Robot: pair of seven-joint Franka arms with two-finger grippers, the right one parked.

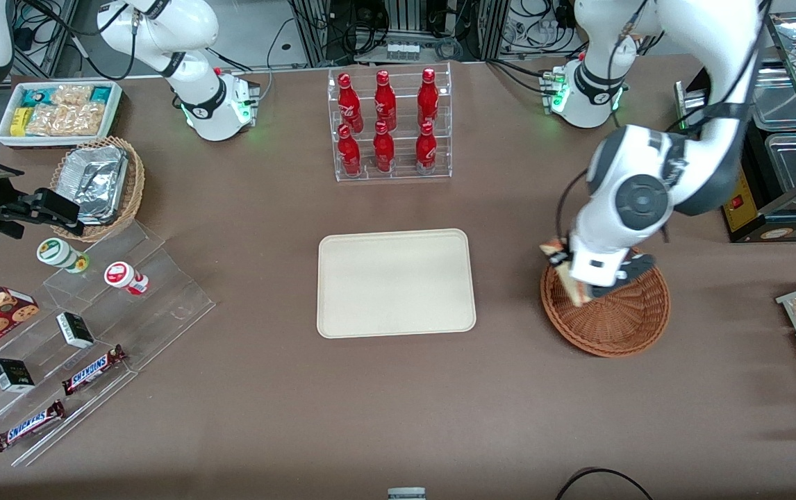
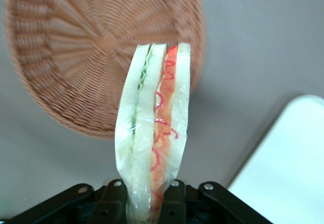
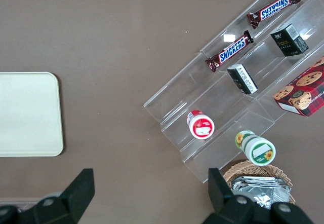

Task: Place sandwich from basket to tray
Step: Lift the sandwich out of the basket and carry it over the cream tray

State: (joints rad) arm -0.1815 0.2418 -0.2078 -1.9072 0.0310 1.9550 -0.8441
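The left arm's gripper (image 2: 144, 203) is raised above the round, shallow, reddish-brown woven wicker basket (image 1: 613, 316), and its black fingers (image 2: 112, 203) are clamped on the narrow end of the triangular sandwich of pale white bread (image 2: 154, 133), which is wrapped in clear film. In the wrist view the sandwich points away from the gripper with its cut edge showing: green filling between the slices on one side, red and orange on the other. It is lifted clear of the basket, which holds nothing else in that view. In the front view the sandwich (image 1: 568, 278) hangs over the basket's rim on the side toward the flat cream-beige rectangular tray with rounded corners (image 1: 396, 282), tilted, partly hidden by the white wrist. The tray lies bare on the brown bench (image 1: 398, 403), apart from the basket and toward the parked arm's end from it; one of its corners (image 2: 288, 168) shows in the wrist view. Farther from the front camera than the tray stands a clear acrylic rack of six red bottles (image 1: 389, 125)
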